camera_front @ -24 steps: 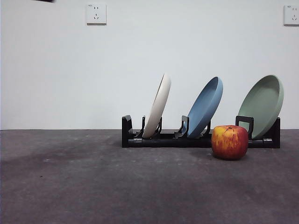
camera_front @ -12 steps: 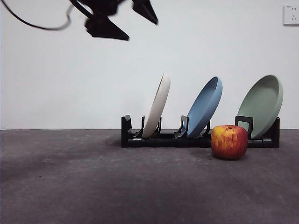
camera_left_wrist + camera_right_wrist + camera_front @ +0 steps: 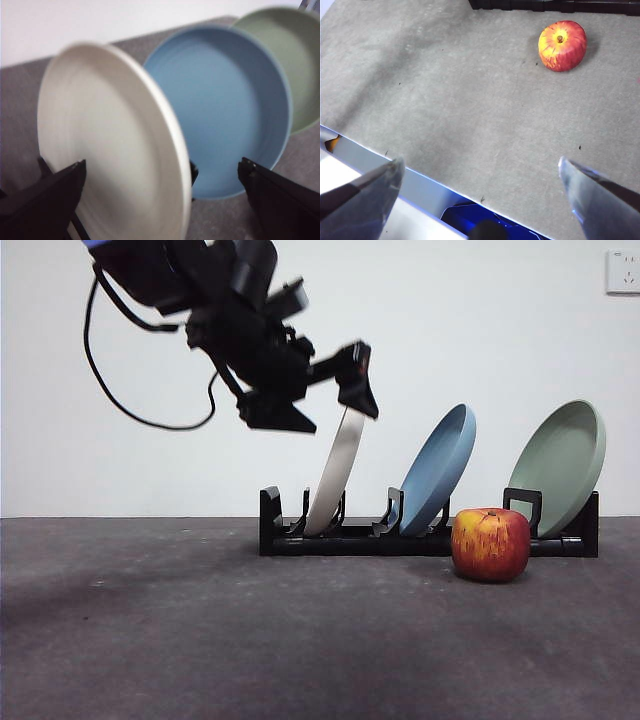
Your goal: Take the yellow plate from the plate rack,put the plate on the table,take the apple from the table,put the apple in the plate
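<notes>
**Reaching for the yellow plate**

My left gripper (image 3: 325,395) is spread wide, straddling the top rim of the yellow plate (image 3: 335,475), which leans in the plate rack (image 3: 350,538). Best closed squarely on the rim, lifting along the slot, clear of the blue plate (image 3: 440,468). Right gripper (image 3: 480,192) waits, wide.

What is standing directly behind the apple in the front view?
Behind the apple is the black plate rack, with the green plate leaning in its end slot. The apple covers part of the rack's base, so that part cannot be seen.
</notes>
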Tool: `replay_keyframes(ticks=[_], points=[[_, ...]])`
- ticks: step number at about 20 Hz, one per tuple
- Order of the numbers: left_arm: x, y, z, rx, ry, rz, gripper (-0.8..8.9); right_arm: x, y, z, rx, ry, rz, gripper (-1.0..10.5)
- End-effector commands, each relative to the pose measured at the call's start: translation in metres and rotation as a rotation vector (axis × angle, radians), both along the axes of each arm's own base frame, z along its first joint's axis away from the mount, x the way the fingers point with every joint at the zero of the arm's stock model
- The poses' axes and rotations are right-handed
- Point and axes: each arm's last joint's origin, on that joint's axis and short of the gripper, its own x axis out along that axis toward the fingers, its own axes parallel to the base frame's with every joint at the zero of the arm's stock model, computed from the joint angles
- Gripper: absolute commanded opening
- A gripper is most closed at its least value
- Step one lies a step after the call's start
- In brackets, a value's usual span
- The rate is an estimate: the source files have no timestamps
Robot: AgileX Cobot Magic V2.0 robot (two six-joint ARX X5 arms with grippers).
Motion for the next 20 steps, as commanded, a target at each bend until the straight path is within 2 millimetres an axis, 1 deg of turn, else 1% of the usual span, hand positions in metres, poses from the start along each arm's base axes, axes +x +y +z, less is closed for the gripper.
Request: replay_keyframes(ticks=[1,2,3,5,6,8,9,16,20], points=[[0.002,-0.006,-0.012,0.021,0.005,-0.004,5.61,0.000,0.000,0.001,0.005,0.001,-0.001,7.2],[0.001,-0.009,-0.014,0.022,0.008,-0.009,5.57,0.000,0.000,0.001,0.005,0.002,-0.001,7.1],[0.001,-0.010,-0.014,0.022,0.006,-0.011,4.93,0.000,0.000,0.001,0.005,0.002,0.000,7.1],[-0.001,-0.012,-0.014,0.022,0.006,-0.017,2.36,0.000,0.000,0.001,0.005,0.003,-0.001,7.1],[-0.001,-0.012,-0.014,0.021,0.007,-0.019,1.43,0.000,0.000,0.001,0.005,0.003,-0.001,7.1],[-0.001,-0.012,-0.015,0.021,0.008,-0.020,0.25,0.000,0.000,0.001,0.005,0.003,-0.001,7.1],[-0.001,-0.012,-0.015,0.021,0.009,-0.021,-0.13,0.000,0.000,0.001,0.005,0.004,-0.001,7.1],[-0.002,-0.013,-0.012,-0.007,0.022,-0.068,-0.08,0.000,0.000,0.001,0.005,0.003,0.000,7.1],[-0.006,-0.011,0.001,-0.017,0.003,-0.068,-0.08,0.000,0.000,0.001,0.005,0.003,0.000,7.1]])
